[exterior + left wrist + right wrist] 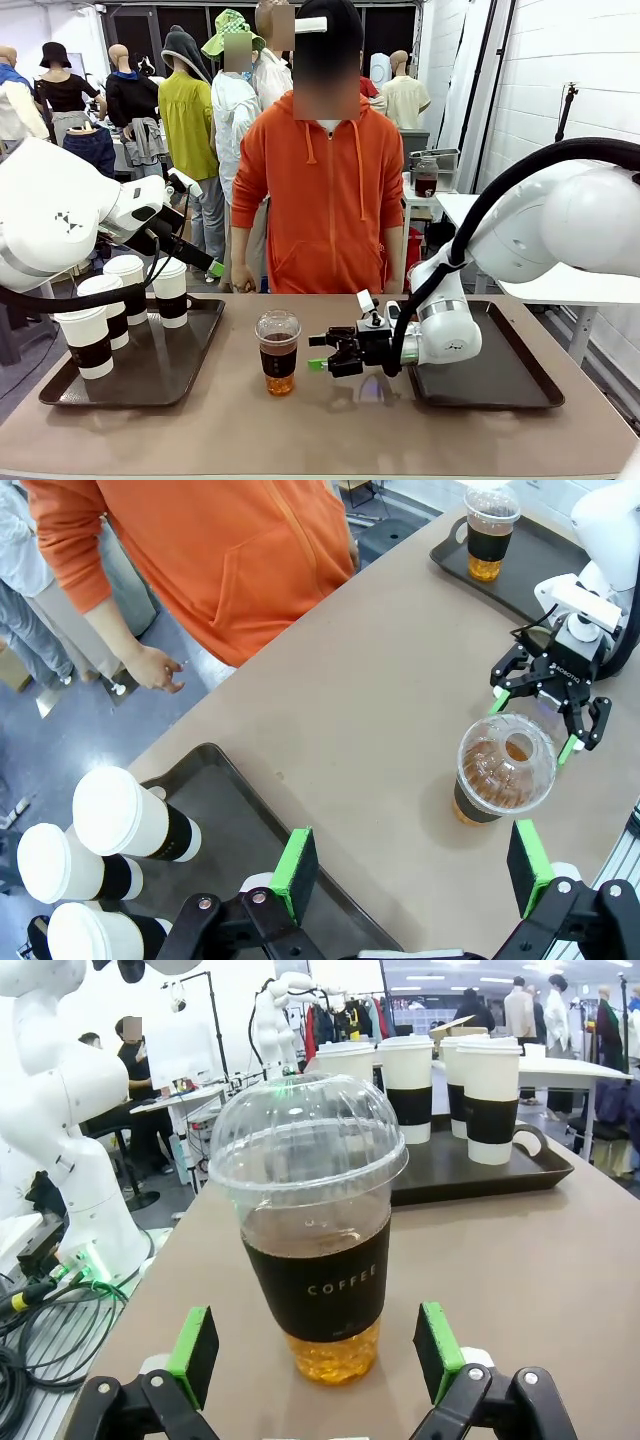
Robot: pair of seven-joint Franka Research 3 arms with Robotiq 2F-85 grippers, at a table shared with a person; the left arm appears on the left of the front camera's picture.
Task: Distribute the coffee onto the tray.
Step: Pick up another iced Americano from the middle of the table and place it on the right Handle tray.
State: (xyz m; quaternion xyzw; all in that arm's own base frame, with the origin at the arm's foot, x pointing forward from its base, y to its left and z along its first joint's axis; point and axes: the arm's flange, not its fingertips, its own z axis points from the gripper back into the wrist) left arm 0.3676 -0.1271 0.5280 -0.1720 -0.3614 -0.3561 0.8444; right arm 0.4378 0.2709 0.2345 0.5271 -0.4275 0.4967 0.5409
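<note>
Green-padded right gripper [317,1352] agape before dome-lidded cup [314,1225] at twelve o'clock on brown tabletop [300,425], left gripper [412,873] likewise spread.

All views share the clear cup [278,352].

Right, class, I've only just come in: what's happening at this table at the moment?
The right pincer is open and level with a clear dome-lidded cup of brown drink standing on the bare table between two dark trays, not yet gripping it. Four white paper cups stand on the left tray. The left pincer hangs open above that tray's edge. Another clear cup stands on the right tray. A person in an orange hoodie stands at the far side, watching.
</note>
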